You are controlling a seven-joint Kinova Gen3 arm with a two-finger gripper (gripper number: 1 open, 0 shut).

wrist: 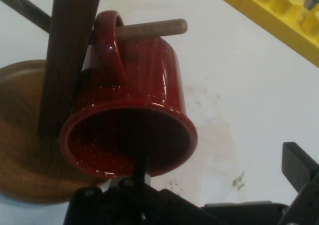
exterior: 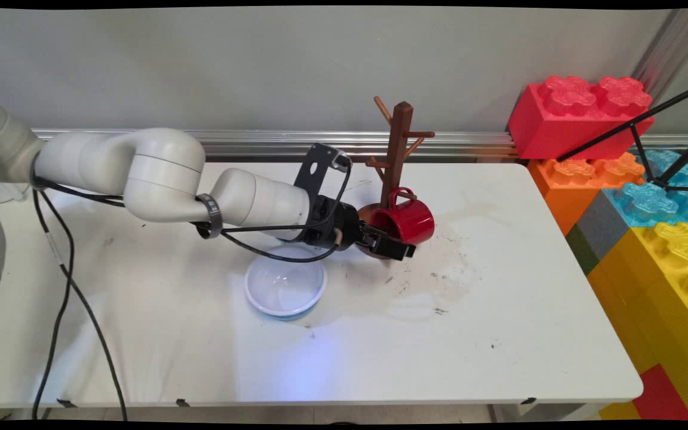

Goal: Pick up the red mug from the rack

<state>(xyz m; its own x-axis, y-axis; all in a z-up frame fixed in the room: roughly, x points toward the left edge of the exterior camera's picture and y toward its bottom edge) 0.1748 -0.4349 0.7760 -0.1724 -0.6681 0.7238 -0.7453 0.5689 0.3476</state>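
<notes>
1. Centre of the main view: the end effector reaches in from the left toward a red mug hanging by its handle on a low peg of a brown wooden mug tree, which stands on the white tabletop.

2. The hand view shows the mug's open mouth turned toward the camera, one finger rising inside the rim and the other standing well off to the lower right — jaws spread wide, nothing clamped.

3. The peg passes through the mug's handle, upper left of the hand view, with the tree's round base below.

4. Judged by its glossy glaze, the mug is stiff, fairly heavy, slippery and liable to chip — the rim wall, pinched inside and out, looks the best hold.

5. A white bowl sits on the tabletop below the wrist, lower left of the mug; large toy bricks stack at the right edge.
</notes>
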